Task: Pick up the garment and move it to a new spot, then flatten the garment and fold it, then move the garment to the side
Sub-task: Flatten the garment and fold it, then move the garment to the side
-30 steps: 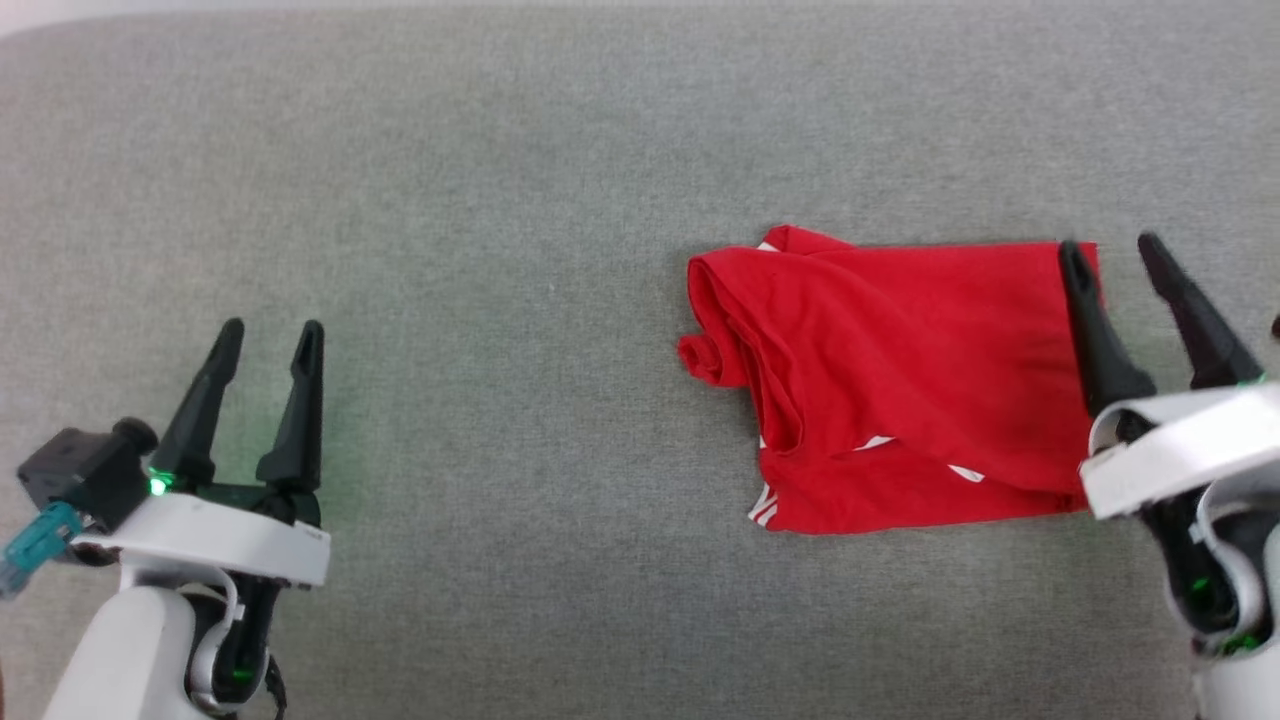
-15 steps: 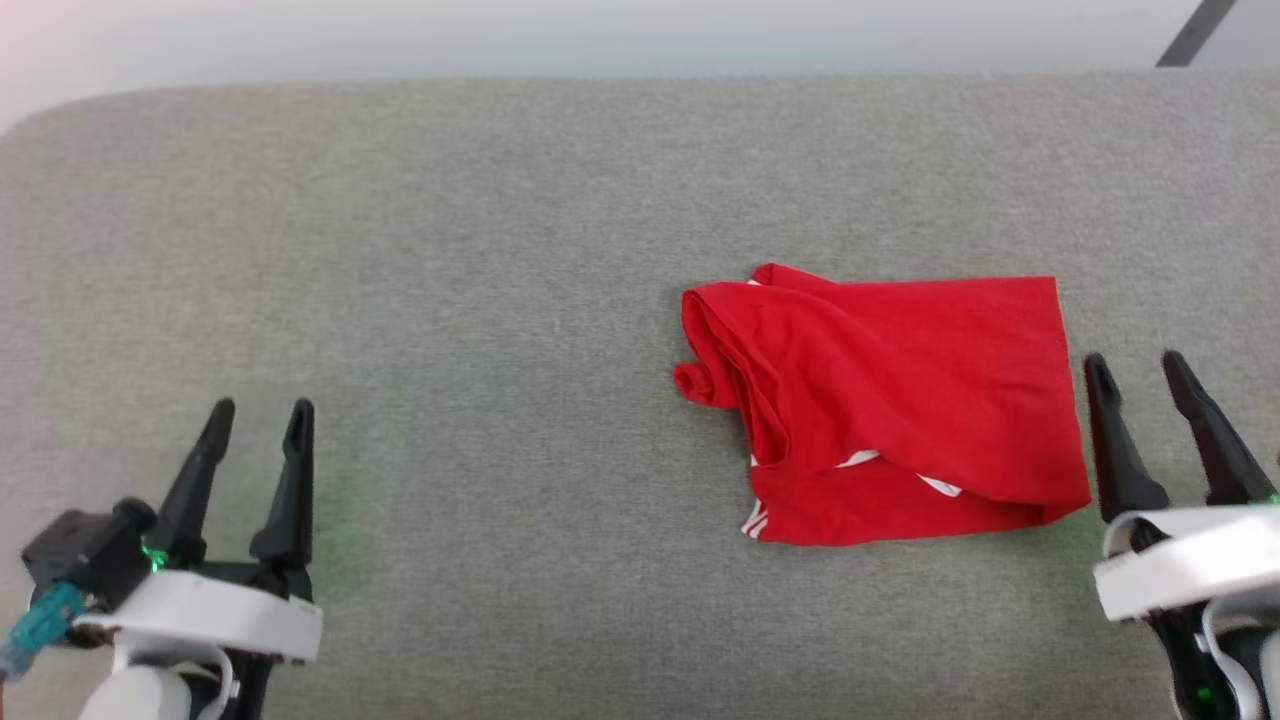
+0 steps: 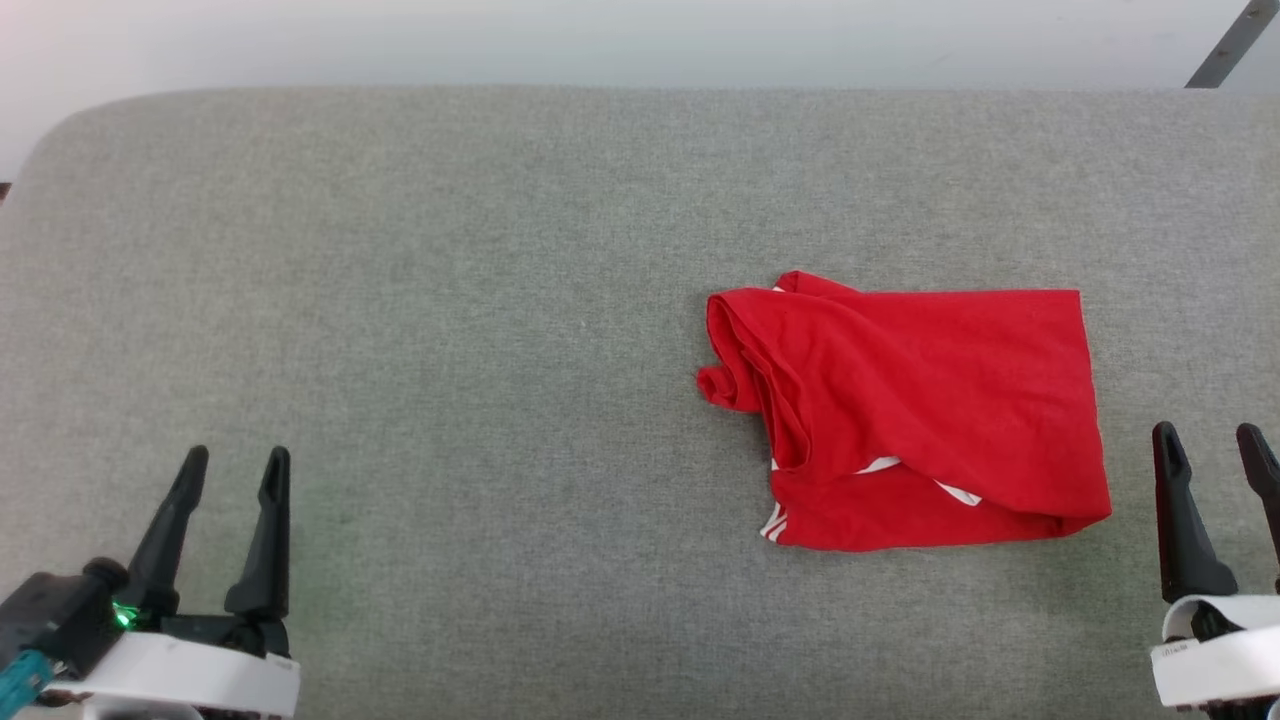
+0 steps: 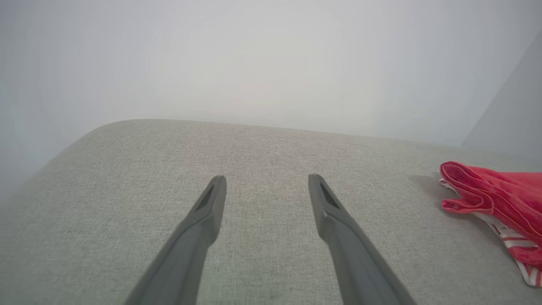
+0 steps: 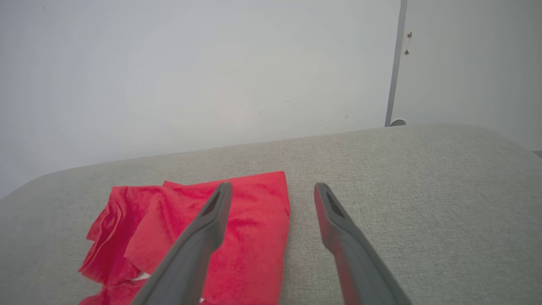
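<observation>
- The garment (image 3: 920, 400) is lying folded into a rough rectangle on the right half of the gray fabric-covered desk (image 3: 500, 250). Its left side is bunching into rumpled folds, and white striped trim is peeking out at its near left corner.
- The right hand (image 3: 1206, 432) is hovering at the lower right of the head view with its fingers pointing away from the robot. The fingers are standing apart with nothing between them. It is sitting just right of the garment's near right corner, not touching the cloth.
- In the right wrist view, the right hand (image 5: 273, 186) is aiming along the garment's (image 5: 254, 237) straight right edge: one finger is showing in front of the red cloth, the other in front of bare desk (image 5: 423, 169).
- The left hand (image 3: 237, 458) is hovering at the lower left, fingers spread and empty, well apart from the garment.
- In the left wrist view, the left hand (image 4: 266, 180) is pointing over bare desk (image 4: 262, 144), with the garment's (image 4: 499, 199) rumpled side showing far off to the right.
- The desk's far edge is running along a pale wall (image 3: 600, 40), and its far left corner is rounding off.
- Open fabric is stretching across the whole left half, with narrower bands beyond and in front of the garment.
</observation>
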Robot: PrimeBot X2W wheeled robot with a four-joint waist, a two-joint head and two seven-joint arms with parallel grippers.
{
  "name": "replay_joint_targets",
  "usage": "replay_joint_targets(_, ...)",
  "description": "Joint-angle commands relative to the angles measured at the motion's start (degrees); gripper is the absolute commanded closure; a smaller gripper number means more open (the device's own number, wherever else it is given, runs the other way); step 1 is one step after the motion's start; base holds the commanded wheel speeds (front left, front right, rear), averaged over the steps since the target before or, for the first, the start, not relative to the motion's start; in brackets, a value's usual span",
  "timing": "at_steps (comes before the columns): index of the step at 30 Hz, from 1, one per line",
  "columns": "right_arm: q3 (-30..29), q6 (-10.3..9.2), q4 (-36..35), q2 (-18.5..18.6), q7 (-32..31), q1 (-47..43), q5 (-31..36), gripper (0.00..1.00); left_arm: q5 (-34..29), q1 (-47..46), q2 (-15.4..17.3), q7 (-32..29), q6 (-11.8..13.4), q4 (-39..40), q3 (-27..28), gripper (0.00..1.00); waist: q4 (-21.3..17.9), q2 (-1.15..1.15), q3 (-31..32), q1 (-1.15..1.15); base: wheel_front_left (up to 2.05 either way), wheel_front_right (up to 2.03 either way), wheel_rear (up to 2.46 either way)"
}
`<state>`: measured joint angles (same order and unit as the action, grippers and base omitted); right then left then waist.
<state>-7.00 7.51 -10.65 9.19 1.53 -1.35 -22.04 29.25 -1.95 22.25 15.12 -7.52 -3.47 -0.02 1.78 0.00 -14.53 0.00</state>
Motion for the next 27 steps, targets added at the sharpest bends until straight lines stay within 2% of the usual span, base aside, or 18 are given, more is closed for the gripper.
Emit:
replay_joint_targets(1, -0.2, -0.04, -0.6, -0.3, -0.1, -0.7, 0.6, 0.0, 0.1, 0.6, -0.1, 0.0, 0.1, 0.4, 0.3, 0.0, 0.1, 0.0, -0.1, 0.0, 0.0, 0.0, 0.0)
replay_joint_targets(27, -1.2, -0.04, -2.2, -1.5, -1.1, -1.0, -0.8, 0.0, -0.2, -0.4, -1.1, 0.0, 0.1, 0.5, -0.8, 0.0, 0.4, 0.0, 0.0, 0.0, 0.0, 0.0, 0.0)
